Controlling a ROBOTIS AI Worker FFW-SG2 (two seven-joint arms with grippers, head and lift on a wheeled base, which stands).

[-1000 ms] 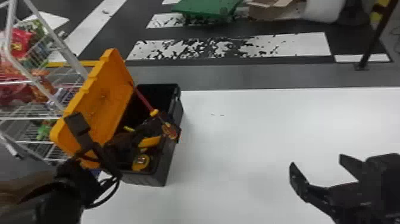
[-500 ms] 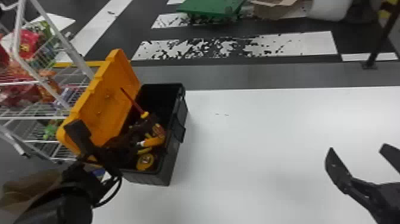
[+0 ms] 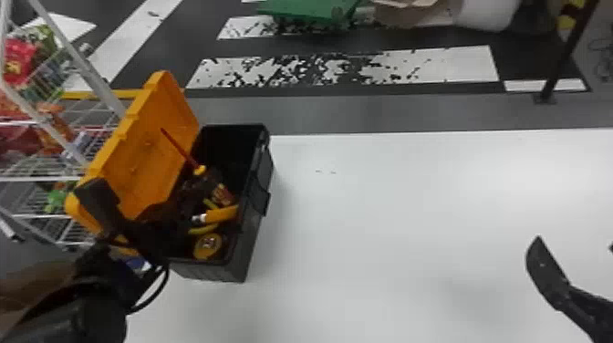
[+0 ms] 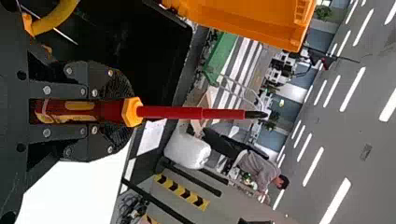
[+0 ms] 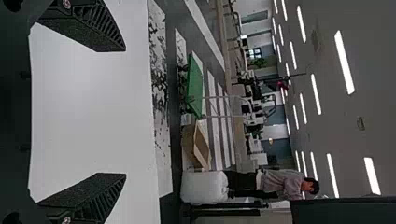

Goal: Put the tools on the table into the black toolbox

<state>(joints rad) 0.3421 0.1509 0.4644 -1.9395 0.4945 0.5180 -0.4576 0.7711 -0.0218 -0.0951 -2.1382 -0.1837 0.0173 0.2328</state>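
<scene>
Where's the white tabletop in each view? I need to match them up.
Head view: white tabletop, right of the black toolbox.
Left wrist view: beside the left gripper, across it from the toolbox.
Right wrist view: between the open jaws of the right gripper and beyond.
Shared landmark: green cart on the floor.

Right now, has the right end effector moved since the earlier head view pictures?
Yes. In the head view, the right end effector has shifted to the right, farther away from the black toolbox than before.
</scene>
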